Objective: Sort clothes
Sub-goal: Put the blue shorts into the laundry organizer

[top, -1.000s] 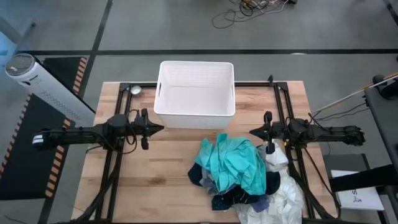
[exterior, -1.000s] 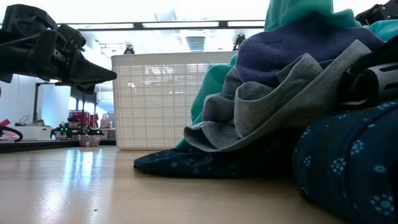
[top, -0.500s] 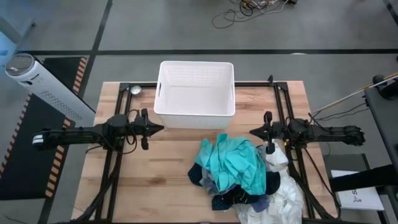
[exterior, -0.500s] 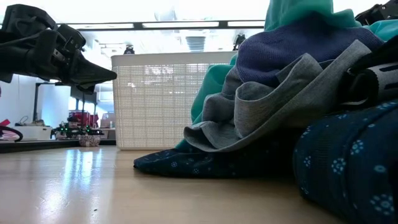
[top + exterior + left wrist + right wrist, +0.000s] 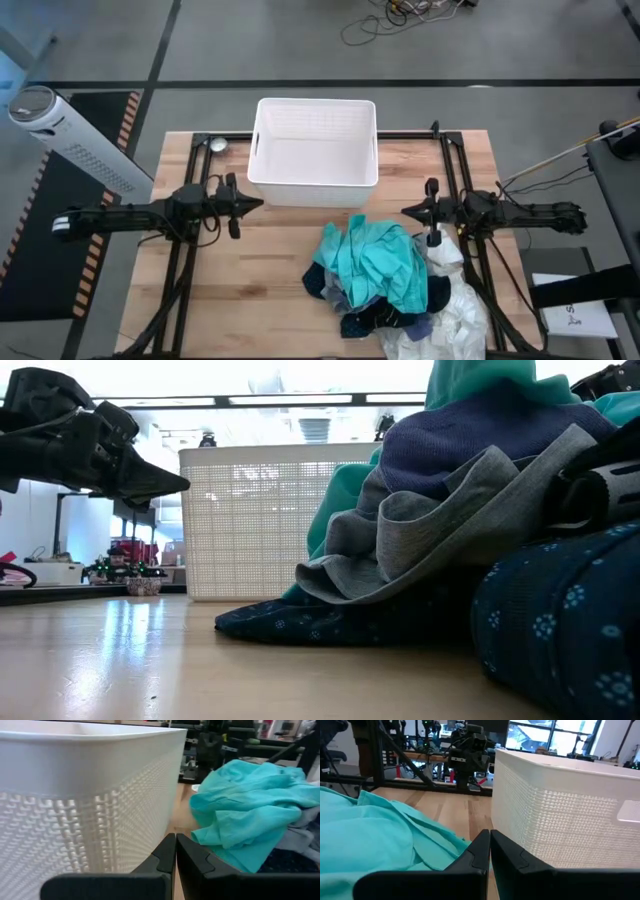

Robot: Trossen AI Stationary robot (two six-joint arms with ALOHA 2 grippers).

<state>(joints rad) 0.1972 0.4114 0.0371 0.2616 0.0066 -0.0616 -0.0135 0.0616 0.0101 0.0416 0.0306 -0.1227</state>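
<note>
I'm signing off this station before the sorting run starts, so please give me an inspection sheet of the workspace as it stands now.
Surface: wooden table, bare on the left arm's side.
Job's things: pile of clothes on the right arm's side, teal garment on top, white pieces at the table's edge, grey garment and dark blue patterned garment lower down.
Clutter: white slatted basket at the back, nothing seen inside; small round metal object near the back left corner.
Hands: left hand shut, empty, beside the basket; right hand shut, empty, above the pile's back edge.
Cables: loose cables on the floor behind the table.
Surroundings: white cylindrical device standing left of the table; paper sheet to the right.
</note>
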